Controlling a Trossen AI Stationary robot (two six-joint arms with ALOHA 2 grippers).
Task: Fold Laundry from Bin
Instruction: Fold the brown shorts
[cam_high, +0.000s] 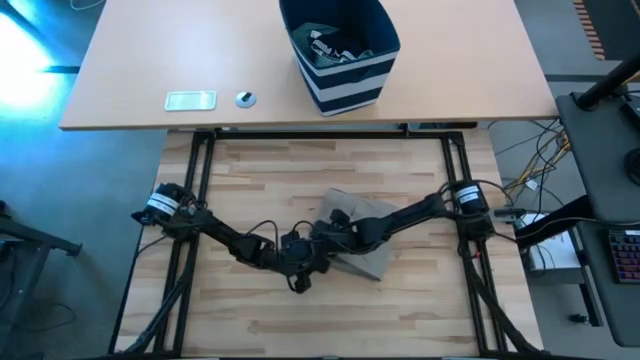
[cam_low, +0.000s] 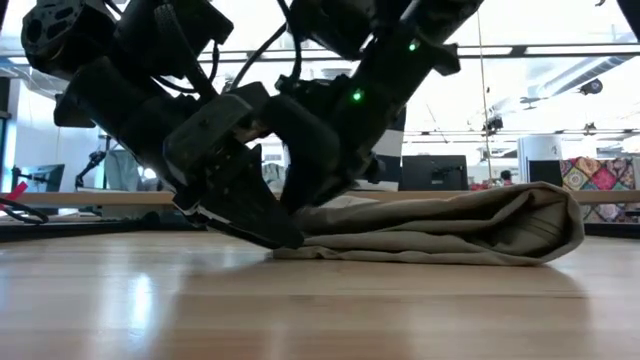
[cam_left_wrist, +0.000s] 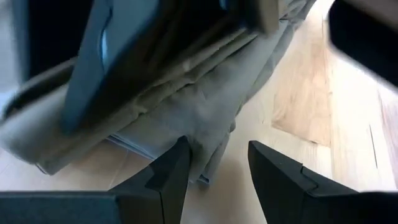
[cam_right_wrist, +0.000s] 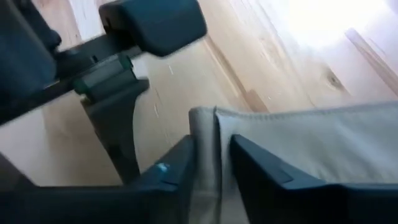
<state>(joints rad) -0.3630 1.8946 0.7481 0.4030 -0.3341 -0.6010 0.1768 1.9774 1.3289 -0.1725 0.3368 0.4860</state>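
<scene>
Near the surface's (cam_high: 250, 190) front-middle, the right gripper (cam_right_wrist: 211, 163) was opening its jaws at the beige garment's (cam_high: 365, 235) folded edge, while the left gripper (cam_left_wrist: 217, 168) waited beside it with parted, empty jaws.

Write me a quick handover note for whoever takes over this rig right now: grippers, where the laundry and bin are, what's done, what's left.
Right gripper: jaws opening at the beige garment's edge.
Left gripper: jaws open at the garment's edge, gripping nothing.
Beige garment: lying in folded layers mid-table, between both arms.
Bin: on the far desk, more laundry inside.
Done: one garment out and partly folded.
Left: finish this fold, then the bin's remaining pieces.
</scene>
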